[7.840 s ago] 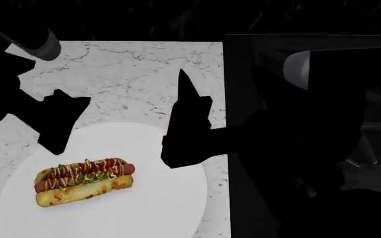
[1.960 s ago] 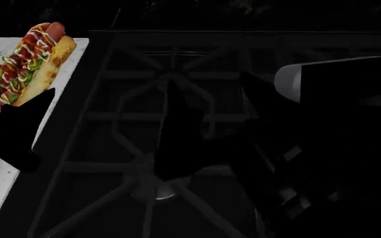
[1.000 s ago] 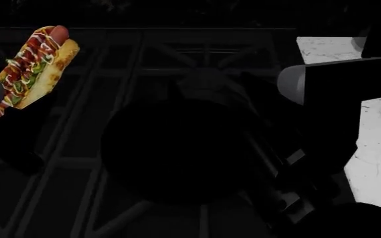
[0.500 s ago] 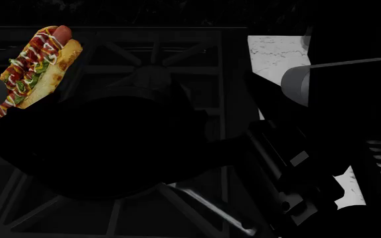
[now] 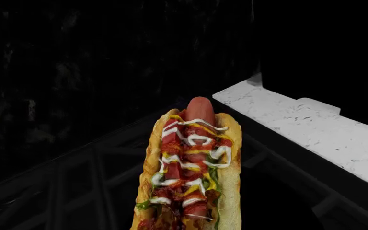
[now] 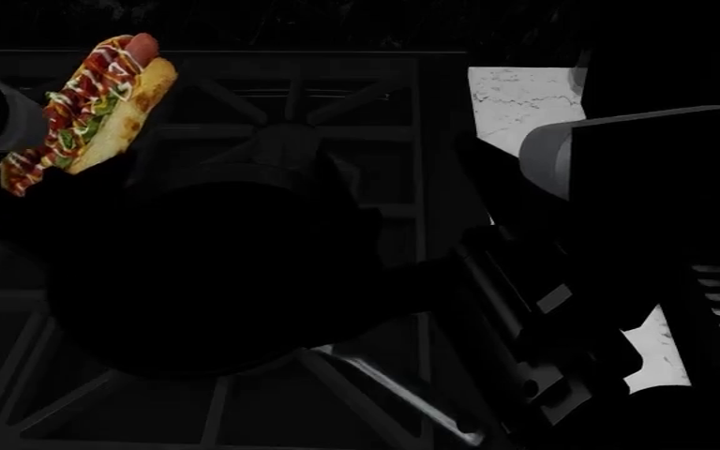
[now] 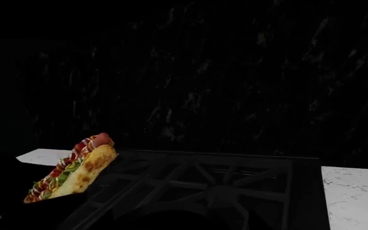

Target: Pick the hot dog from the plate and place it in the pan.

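Observation:
The hot dog [image 6: 91,112] hangs in the air, tilted, its sausage tip pointing up and away from me. My left gripper [image 6: 37,161] is shut on its lower end; the black fingers barely show against the dark stove. In the left wrist view the hot dog [image 5: 190,177] fills the lower middle, and the right wrist view shows the hot dog [image 7: 75,170] over the stove's edge. The black pan [image 6: 210,281] sits on the stove below and right of it, silvery handle [image 6: 397,394] toward me. My right arm [image 6: 610,187] is a dark mass at the right; its jaws are lost in black. The plate is out of view.
Black stove grates [image 6: 297,103] run under and beyond the pan. A white marble counter [image 6: 517,103] lies to the stove's right, partly behind my right arm. A dark wall rises behind the grates [image 7: 222,182].
Since half a second ago the hot dog has moved away from me and shifted right, toward the pan. Before that the view swung from the plate across the stove to the pan.

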